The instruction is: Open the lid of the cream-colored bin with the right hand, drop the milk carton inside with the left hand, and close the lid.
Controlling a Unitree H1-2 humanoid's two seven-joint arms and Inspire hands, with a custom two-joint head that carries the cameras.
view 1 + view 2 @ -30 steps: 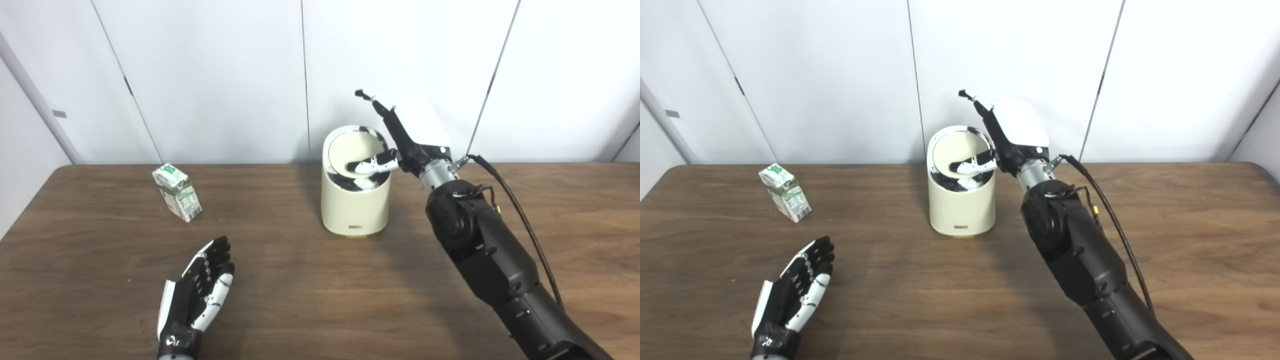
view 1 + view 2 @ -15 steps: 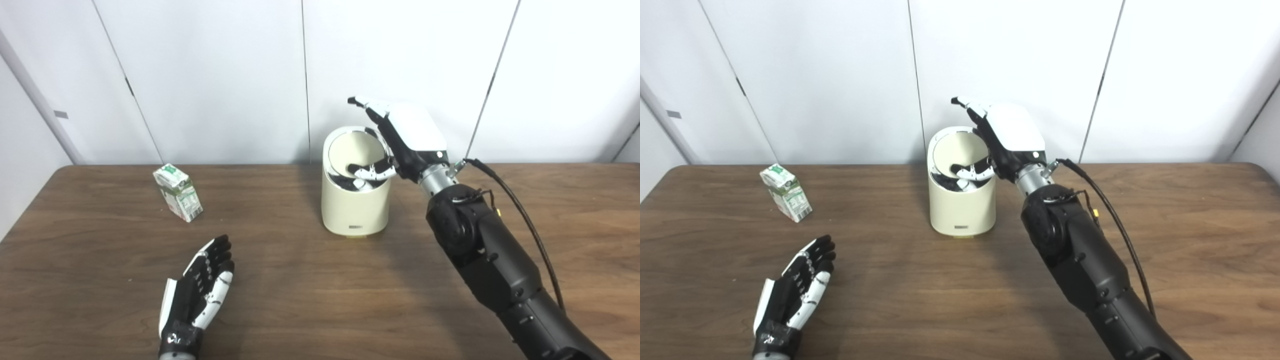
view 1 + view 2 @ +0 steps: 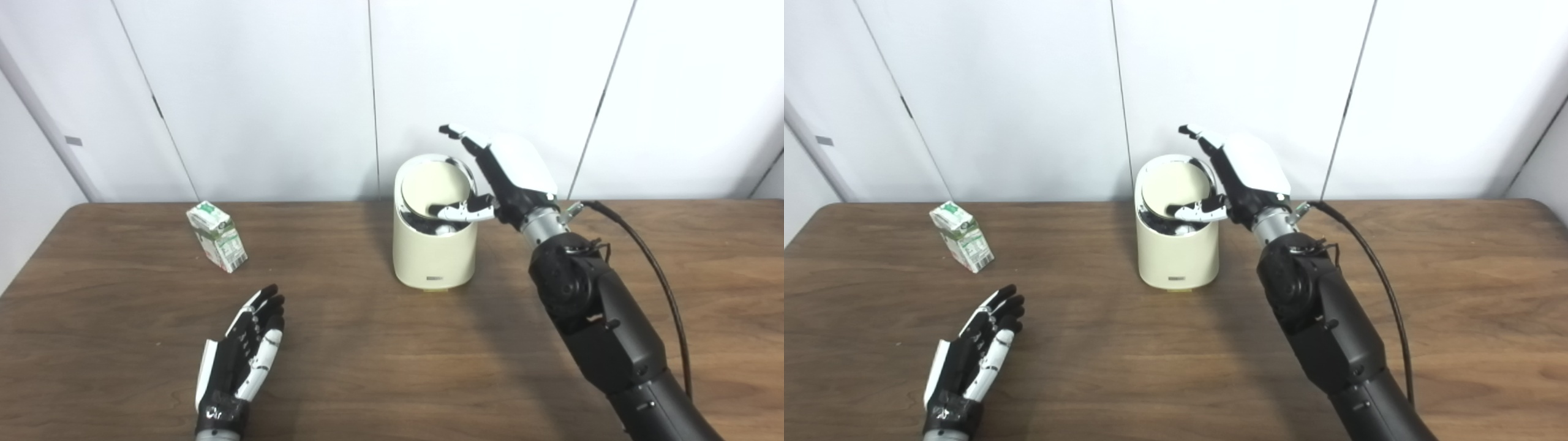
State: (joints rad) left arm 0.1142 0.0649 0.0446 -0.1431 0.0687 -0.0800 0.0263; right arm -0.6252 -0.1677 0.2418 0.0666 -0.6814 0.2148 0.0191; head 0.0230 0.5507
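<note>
Drawing rightward, the right hand (image 3: 505,177) leaves the lid (image 3: 433,185) tilted steeper.

Both views look from the robot's head, high above the near edge of the dark brown wooden table (image 3: 367,367), facing forward and tilted down toward the white panelled wall (image 3: 263,92) behind it. They sit side by side at the same height and at middle range. The left eye view places the cream-coloured cylindrical bin (image 3: 435,251) right of centre; the right eye view places it at about centre (image 3: 1179,254), so everything stands further left there. Both share nearly the whole scene: tabletop, wall, bin, the small white-and-green milk carton (image 3: 961,237), and both arms rising from the bottom edge.
</note>
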